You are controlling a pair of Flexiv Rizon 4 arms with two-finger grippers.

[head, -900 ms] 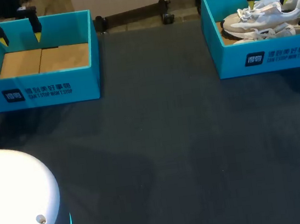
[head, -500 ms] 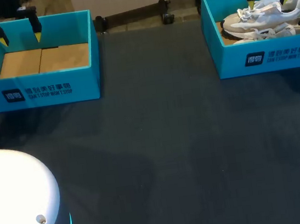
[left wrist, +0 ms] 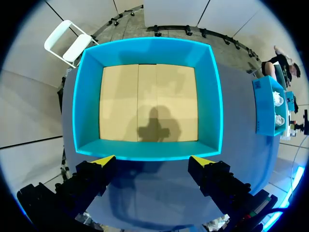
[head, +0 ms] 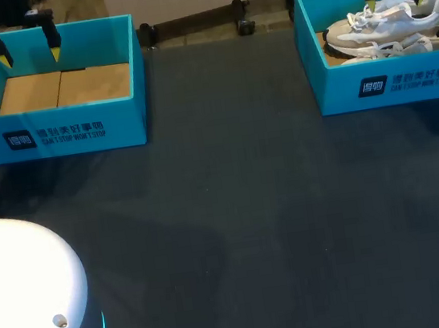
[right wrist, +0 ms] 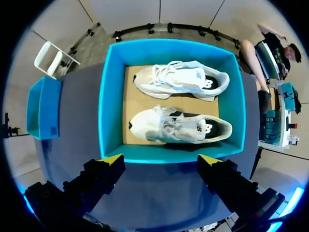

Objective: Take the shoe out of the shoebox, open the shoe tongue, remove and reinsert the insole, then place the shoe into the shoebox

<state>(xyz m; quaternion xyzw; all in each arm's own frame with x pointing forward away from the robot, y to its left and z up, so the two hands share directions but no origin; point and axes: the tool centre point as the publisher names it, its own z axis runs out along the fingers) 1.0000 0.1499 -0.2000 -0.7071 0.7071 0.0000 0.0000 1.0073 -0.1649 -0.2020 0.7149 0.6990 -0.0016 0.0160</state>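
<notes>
Right wrist view puts my right end effector [right wrist: 161,160] wide open and holding nothing, its yellow tips hanging high over the near wall of the right shoebox [right wrist: 110,106]. Two pale shoes lie inside, toes left and heels right: the near shoe [right wrist: 178,124] just ahead of the fingers and the far shoe [right wrist: 181,79] beyond it. Neither is touched, so I judge that taking a shoe out has not started.

To do it well I would go for the near shoe. The fingers now line up along its length, so I would turn the wrist until they straddle its width. Then I would come straight down and pinch at the heel collar, where the shoe looks firm. The loose laces could snag, and the near wall is close, so I would lift vertically until the sole clears the rim. After that I would carry the shoe to the open bench [head: 234,211].

From the head view, the right end effector points straight down. My left end effector [left wrist: 150,160] is posed the same way, open and empty, above the near wall of the left shoebox [left wrist: 87,96], which shows only its cardboard floor.
</notes>
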